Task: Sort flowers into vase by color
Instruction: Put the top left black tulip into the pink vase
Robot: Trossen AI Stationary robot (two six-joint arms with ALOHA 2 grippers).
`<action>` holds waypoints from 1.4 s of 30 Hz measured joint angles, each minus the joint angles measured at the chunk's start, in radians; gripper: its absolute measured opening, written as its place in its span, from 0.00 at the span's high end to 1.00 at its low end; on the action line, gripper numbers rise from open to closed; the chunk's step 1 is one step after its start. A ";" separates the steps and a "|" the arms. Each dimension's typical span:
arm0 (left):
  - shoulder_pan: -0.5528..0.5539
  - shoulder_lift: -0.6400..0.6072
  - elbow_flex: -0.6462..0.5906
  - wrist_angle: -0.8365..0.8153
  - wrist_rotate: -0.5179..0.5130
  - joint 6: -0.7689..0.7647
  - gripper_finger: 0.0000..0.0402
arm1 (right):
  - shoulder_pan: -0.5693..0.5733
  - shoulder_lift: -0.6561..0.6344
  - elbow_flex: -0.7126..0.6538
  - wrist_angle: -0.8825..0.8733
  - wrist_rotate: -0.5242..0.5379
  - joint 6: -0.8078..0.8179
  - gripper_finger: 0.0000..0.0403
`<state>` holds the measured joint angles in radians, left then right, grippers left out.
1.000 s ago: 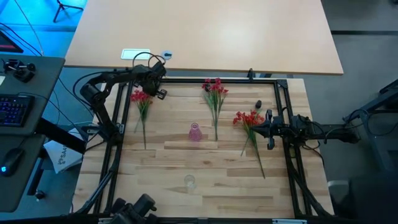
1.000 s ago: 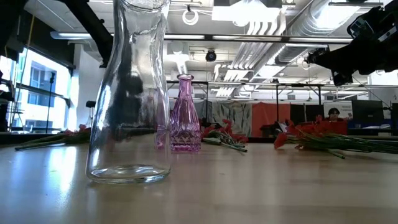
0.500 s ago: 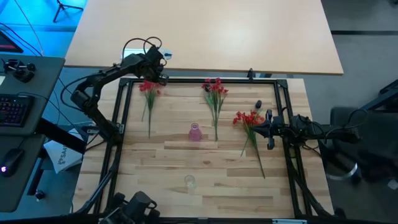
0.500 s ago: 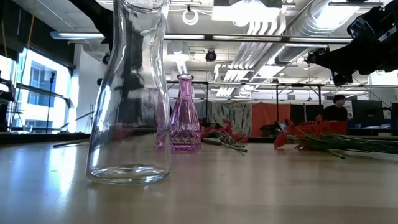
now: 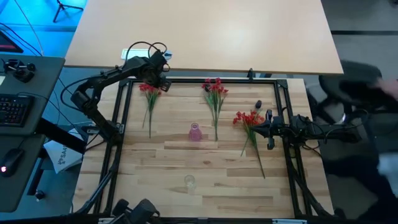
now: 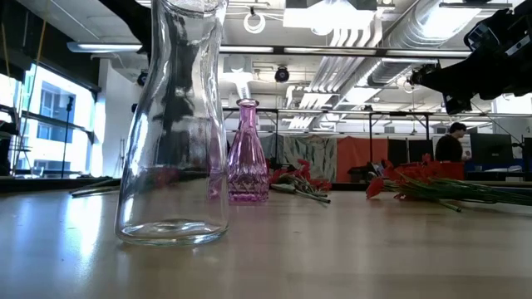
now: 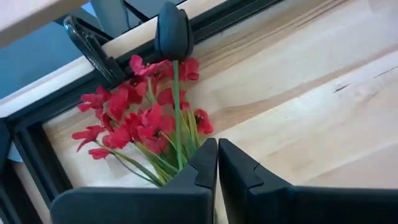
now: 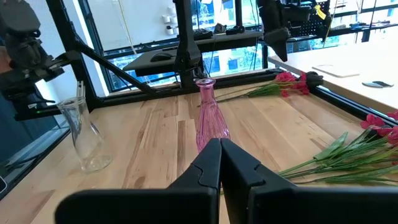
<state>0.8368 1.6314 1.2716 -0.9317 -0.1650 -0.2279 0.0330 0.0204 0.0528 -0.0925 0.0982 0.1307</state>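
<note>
On the wooden bench (image 5: 205, 162), a red flower bunch (image 5: 149, 93) is lying below the clenched, empty left pincer (image 5: 154, 73), now dragged back to the far left corner, further from the pink vase (image 5: 195, 132), while the right pincer (image 5: 268, 129) is being kept shut and empty.

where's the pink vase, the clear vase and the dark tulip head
pink vase (image 5: 195, 132), high view, on its body
clear vase (image 6: 173, 149), low view, on the glass wall of its body
dark tulip head (image 7: 173, 31), left wrist view, on the closed bloom
</note>
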 joint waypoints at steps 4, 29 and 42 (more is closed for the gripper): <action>-0.020 -0.007 0.000 -0.098 -0.019 -0.004 0.95 | 0.000 0.000 0.000 0.000 0.000 0.000 1.00; 0.075 0.077 -0.163 0.084 0.011 0.003 0.70 | 0.000 0.000 0.000 0.000 0.000 0.000 1.00; 0.086 0.138 -0.163 0.100 0.029 -0.019 0.78 | 0.000 0.000 0.000 0.000 0.000 0.000 1.00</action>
<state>0.9230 1.7691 1.1088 -0.8318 -0.1360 -0.2468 0.0327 0.0203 0.0532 -0.0926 0.0983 0.1307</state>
